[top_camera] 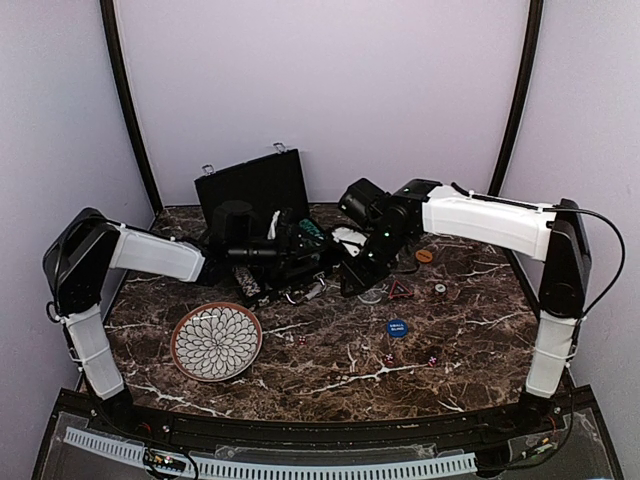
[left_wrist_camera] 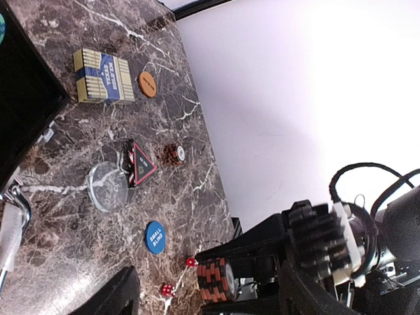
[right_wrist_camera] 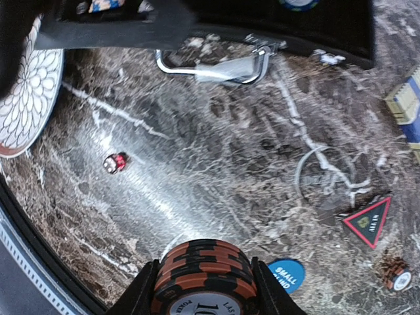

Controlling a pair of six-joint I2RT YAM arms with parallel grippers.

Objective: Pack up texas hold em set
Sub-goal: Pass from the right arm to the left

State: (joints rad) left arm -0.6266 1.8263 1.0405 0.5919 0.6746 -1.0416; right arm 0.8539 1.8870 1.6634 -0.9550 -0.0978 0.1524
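Our right fingers (right_wrist_camera: 141,296) pinch a stack of orange-black chips (right_wrist_camera: 203,272) above the table (top_camera: 330,372); our left fingers (top_camera: 295,258) by the briefcase (top_camera: 250,185) are spread

Glossy brown marble table (right_wrist_camera: 197,164); shiny metal latch (right_wrist_camera: 223,65).

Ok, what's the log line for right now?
right gripper: holding chip stack | left gripper: open | case: lid up | table: dice, blue button, cards loose

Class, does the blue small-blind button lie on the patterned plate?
No, the blue small-blind button lies on the marble table, right of the plate.
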